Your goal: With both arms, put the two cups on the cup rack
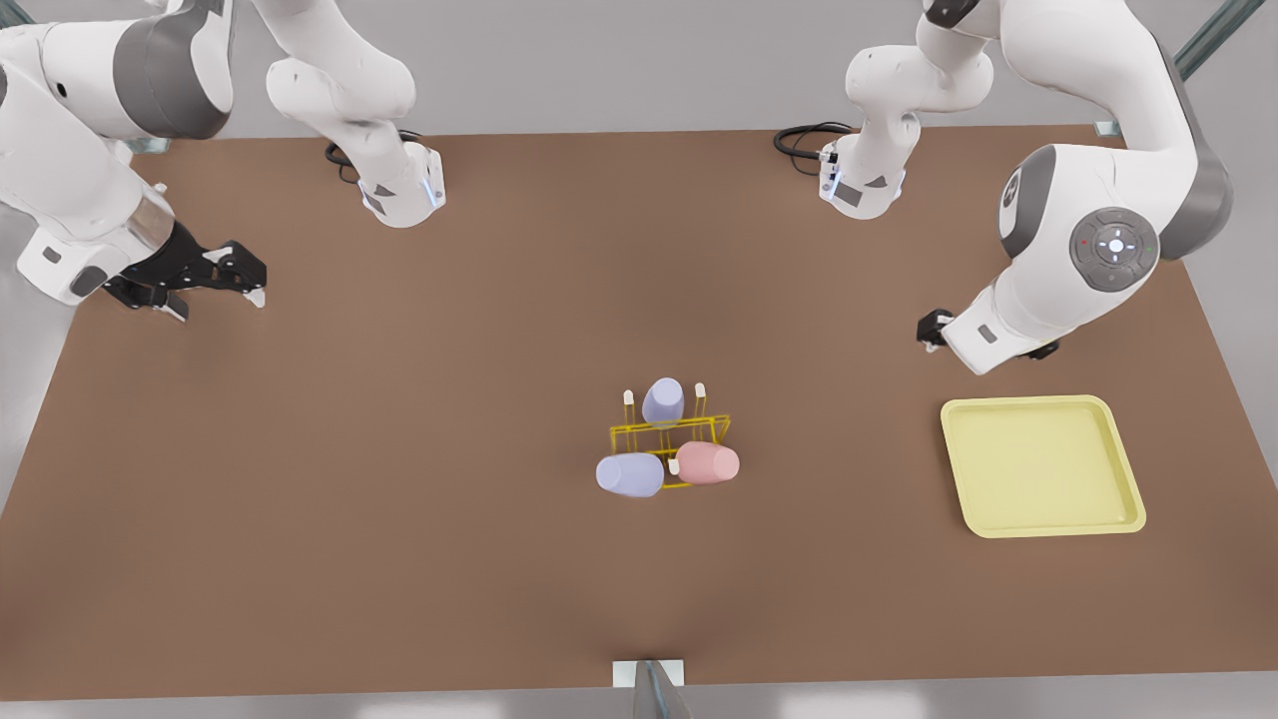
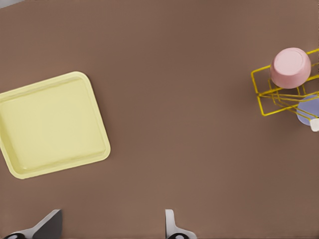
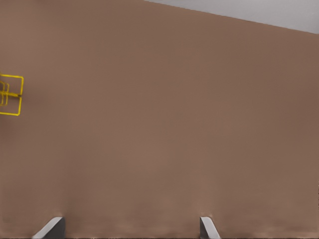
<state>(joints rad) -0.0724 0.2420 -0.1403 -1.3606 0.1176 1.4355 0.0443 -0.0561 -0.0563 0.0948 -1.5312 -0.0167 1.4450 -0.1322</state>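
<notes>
The yellow wire cup rack (image 1: pixel 669 434) stands mid-table and carries three cups. A pink cup (image 1: pixel 708 462) and a lavender cup (image 1: pixel 630 474) sit tilted on its front pegs. Another lavender cup (image 1: pixel 663 401) sits upside down on a back peg. The left wrist view shows the rack (image 2: pixel 279 97), the pink cup (image 2: pixel 290 67) and part of a lavender cup (image 2: pixel 308 110). My left gripper (image 2: pixel 110 229) is open and empty; at the front view's right it (image 1: pixel 936 328) is mostly hidden by its arm. My right gripper (image 1: pixel 215 285) hangs open and empty at the front view's far left, its fingertips (image 3: pixel 52 226) spread.
A pale-yellow flat tray (image 1: pixel 1043 402) lies at the front view's right, just below the left gripper, and shows as the tray (image 2: pixel 94 109) in the left wrist view. A corner of the rack (image 3: pixel 11 94) appears in the right wrist view. Both arm bases stand at the far table edge.
</notes>
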